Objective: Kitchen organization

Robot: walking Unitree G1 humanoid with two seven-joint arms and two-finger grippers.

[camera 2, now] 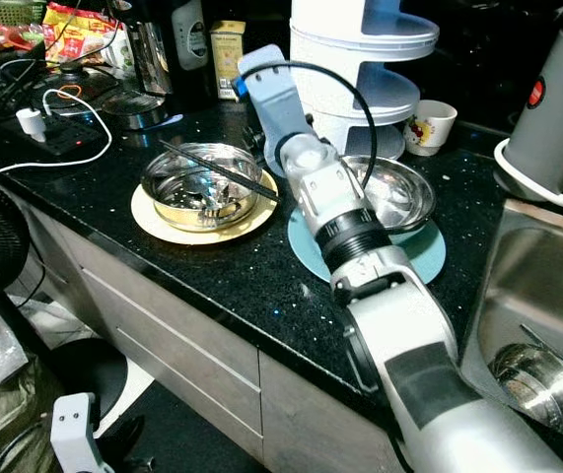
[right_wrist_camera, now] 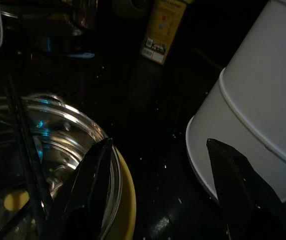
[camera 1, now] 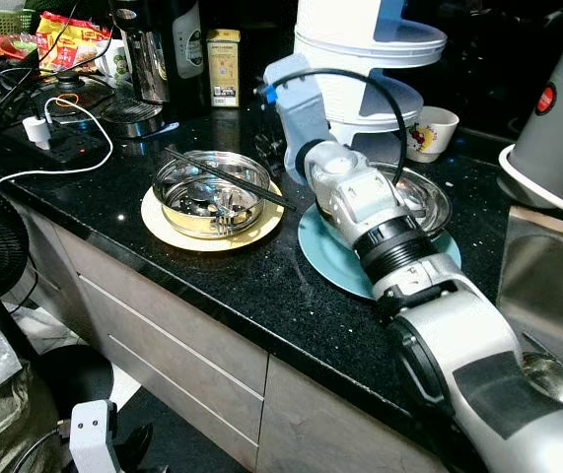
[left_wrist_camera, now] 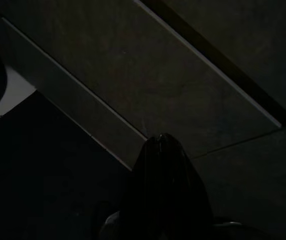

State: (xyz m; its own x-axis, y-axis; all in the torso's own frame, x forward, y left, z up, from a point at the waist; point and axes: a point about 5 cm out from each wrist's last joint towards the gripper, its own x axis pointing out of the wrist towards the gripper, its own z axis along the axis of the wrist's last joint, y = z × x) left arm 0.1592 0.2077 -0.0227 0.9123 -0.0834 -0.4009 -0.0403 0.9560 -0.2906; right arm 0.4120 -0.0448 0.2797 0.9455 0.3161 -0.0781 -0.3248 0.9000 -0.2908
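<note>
Black counter (camera 1: 261,286) gap under spread right claw (right_wrist_camera: 158,190).

Chopsticks (camera 1: 230,179) lie across steel bowl (camera 1: 209,193) on yellow plate (camera 1: 168,225).

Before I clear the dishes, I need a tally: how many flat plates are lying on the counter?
2: a yellow plate under the perforated steel bowl, and a blue plate under the steel bowl beside it. Others may be hidden.

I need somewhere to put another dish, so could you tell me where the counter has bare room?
Bare counter runs along the front edge, before the yellow plate and the blue plate. The back is crowded: kettle, yellow box, white stacked container, cables. The right gripper hovers open between steel strainer bowl and container.
</note>
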